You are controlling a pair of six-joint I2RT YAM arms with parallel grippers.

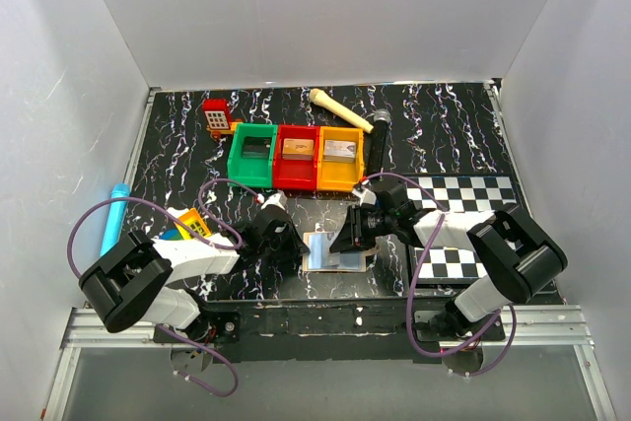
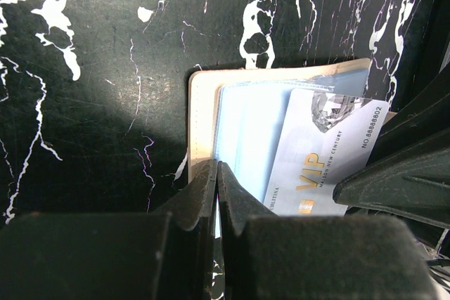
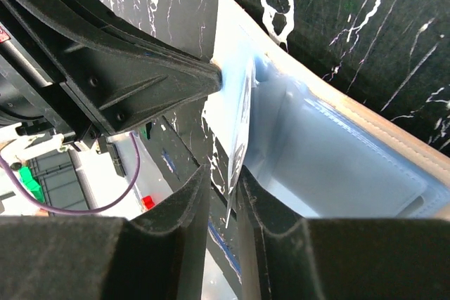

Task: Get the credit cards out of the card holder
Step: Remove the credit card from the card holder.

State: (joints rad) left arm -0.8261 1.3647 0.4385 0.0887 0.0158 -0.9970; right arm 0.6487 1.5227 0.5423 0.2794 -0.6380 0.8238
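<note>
The card holder [image 1: 330, 251] lies open at the table's near middle, cream-tan rim [image 2: 202, 114] and pale blue inside [image 3: 337, 166]. My left gripper [image 1: 286, 244] is shut on its left panel edge, fingertips [image 2: 211, 173] pinching the pale blue flap. A whitish credit card [image 2: 320, 152] with gold "VIP" print pokes slantwise out of a pocket. My right gripper [image 1: 352, 232] is at the holder's right side. Its jaws stand narrowly apart around the card's edge [image 3: 239, 131]. The card lies against the right finger, with a gap to the left finger. Any other cards are hidden.
Green [image 1: 253, 153], red [image 1: 297, 155] and orange [image 1: 340, 157] bins stand in a row behind the holder, all holding blocks. A checkered board [image 1: 473, 194] lies at right. A cream bone-shaped piece [image 1: 340, 109], a black cylinder [image 1: 379, 140], a red keypad toy [image 1: 217, 117] and a blue tube [image 1: 113, 214] lie around.
</note>
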